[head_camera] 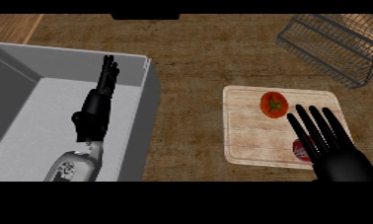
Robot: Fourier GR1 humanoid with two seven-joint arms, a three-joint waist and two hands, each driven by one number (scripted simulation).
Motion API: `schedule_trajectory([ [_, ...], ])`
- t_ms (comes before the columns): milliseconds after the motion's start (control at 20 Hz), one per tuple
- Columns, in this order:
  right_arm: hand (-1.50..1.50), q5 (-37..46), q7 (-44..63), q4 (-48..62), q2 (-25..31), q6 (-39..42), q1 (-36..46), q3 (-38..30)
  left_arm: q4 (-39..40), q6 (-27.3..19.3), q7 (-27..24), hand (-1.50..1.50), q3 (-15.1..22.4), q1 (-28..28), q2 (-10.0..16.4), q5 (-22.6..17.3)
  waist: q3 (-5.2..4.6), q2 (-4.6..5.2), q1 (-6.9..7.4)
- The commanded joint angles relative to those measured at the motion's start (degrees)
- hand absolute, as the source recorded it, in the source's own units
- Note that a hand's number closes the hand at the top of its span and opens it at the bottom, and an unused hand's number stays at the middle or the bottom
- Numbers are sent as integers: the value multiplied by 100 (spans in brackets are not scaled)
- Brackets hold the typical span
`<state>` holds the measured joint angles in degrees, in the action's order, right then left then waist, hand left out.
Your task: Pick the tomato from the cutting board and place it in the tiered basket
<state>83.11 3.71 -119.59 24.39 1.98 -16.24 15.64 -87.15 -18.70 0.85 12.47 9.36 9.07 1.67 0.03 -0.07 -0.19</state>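
Your right hand [336, 161] comes in at the lower right of the head view, its fingers [310, 124] straight and spread apart, pointing away from you and holding nothing. They lie over the near right part of the cutting board [244, 134], a pale wooden slab resting flat on the brown tabletop [189, 60]. The tomato [274, 104] sits on the far part of that board, red with its green stem facing up. It is just beyond your fingertips and slightly to their left, and a narrow strip of bare board shows between it and them, so you are not touching it. A second, darker red thing [296, 147] lies on the board under your fingers, mostly hidden by them, and you cannot tell what it is. The tiered basket [328, 45], made of dark wire, stands at the far right corner, well apart from the board and the tomato. Your left hand [94, 112] is at the left of the view over the grey basin [149, 104], seen edge-on, fingers straight, pointing away from you and holding nothing.
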Motion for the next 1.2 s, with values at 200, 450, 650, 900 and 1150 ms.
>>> schedule_trajectory([
  [200,-150,-432,-435,599,-179,231,470,-588,-372,383,152,0,-258,-230,101,43,-3,6,26],
  [450,-150,-472,-962,1160,-210,-316,370,-668,-114,405,33,0,-313,-158,-135,138,-2,5,5],
  [650,-150,-1,-650,907,-665,-39,545,-194,383,650,-433,0,-639,-47,-97,51,-4,7,0],
  [900,-150,-290,-1067,1254,-535,139,868,-719,22,502,199,0,-547,140,-322,362,-3,6,8],
  [1150,-150,-17,-959,1521,-815,208,993,-592,-227,642,181,0,-608,-52,-413,336,-3,4,13],
])
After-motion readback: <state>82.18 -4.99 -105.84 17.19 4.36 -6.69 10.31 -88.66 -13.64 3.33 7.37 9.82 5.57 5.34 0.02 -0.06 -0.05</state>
